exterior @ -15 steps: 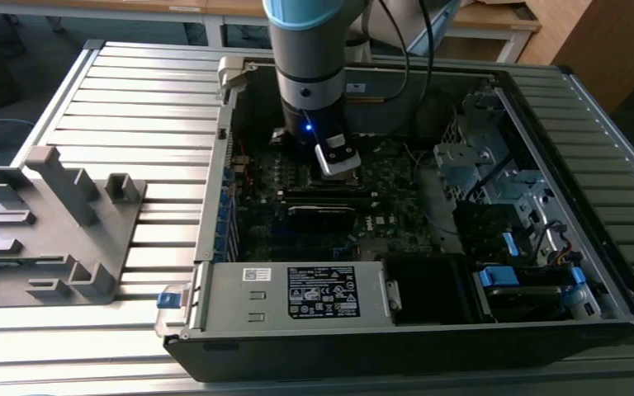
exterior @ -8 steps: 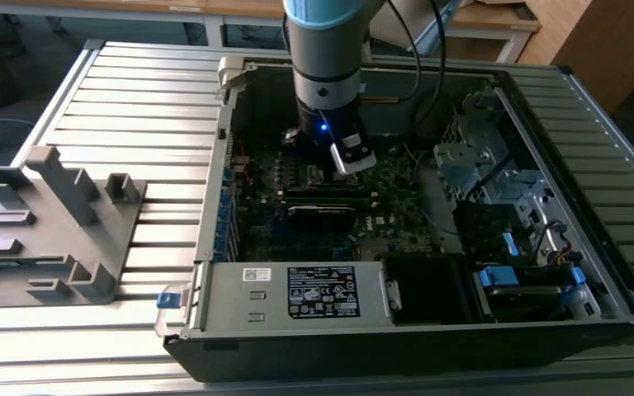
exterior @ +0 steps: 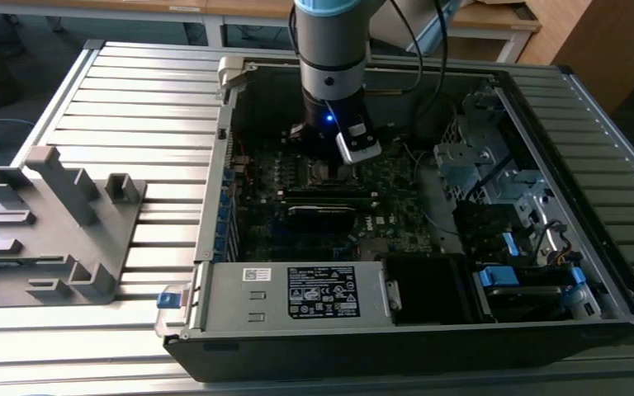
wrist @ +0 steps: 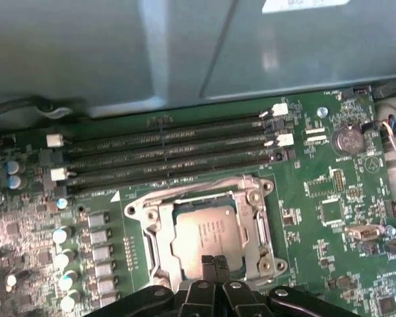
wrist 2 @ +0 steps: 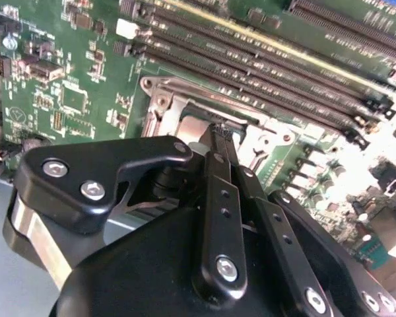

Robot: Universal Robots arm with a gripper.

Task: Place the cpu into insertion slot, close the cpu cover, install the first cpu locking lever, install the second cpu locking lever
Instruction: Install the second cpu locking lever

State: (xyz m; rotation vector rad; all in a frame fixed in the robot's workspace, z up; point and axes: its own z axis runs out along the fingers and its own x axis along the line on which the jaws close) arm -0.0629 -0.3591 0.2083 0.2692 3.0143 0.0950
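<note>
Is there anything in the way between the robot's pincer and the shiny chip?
Nothing visible. In the first wrist view the pincer, its tips together, sits right over the near edge of the cpu, which already lies in its slot. No cable or part comes between them.

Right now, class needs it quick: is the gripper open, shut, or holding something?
Gripper: shut, fingers pressed together with nothing between them, tips at the edge of the cpu, which sits in the insertion slot.
</note>
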